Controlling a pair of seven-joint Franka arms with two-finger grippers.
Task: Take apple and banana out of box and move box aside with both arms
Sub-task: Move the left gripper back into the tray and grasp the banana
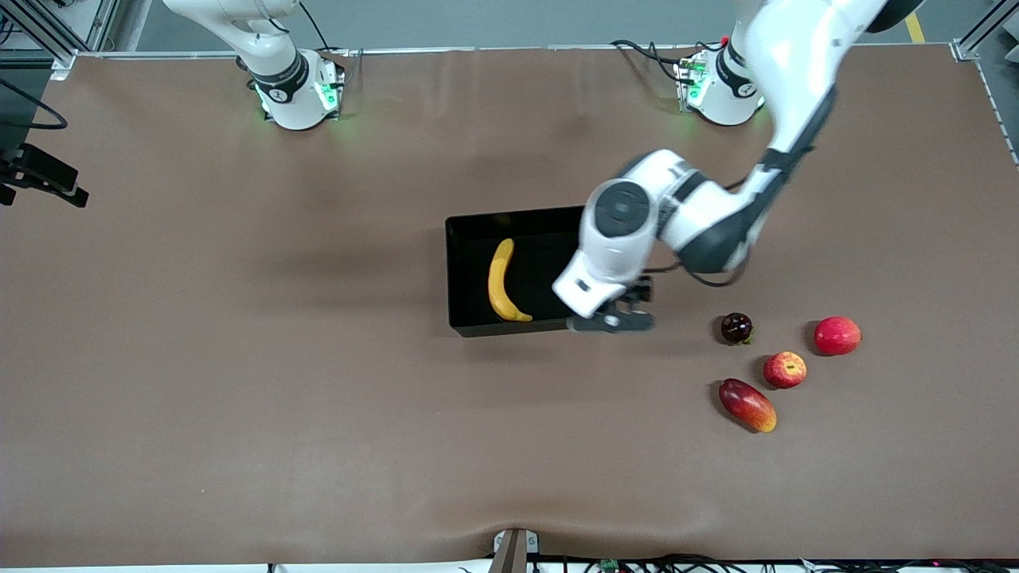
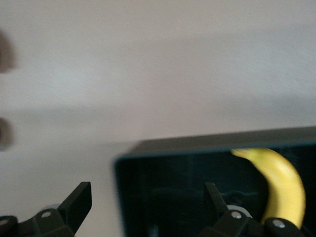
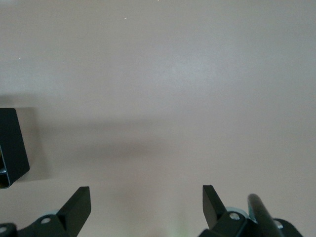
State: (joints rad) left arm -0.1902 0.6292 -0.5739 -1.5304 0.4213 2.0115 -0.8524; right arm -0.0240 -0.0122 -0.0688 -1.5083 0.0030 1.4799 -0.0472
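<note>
Black box (image 1: 470,274) wall sits between the left gripper's (image 1: 613,320) wide-open, empty fingers; right gripper (image 3: 146,207) open, empty.

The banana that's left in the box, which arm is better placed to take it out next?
Probably the left. Its open hand hangs over the box at the left arm's end, and the banana shows in its wrist view. The right hand, also open, sees mostly bare table.

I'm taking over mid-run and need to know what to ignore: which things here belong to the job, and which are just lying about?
Job:
- banana, in the box
- apple, already out on the table
- left gripper, open over the box's corner
- right gripper, open over bare table

Lying about:
- mango
- plain red fruit
- dark round fruit
</note>
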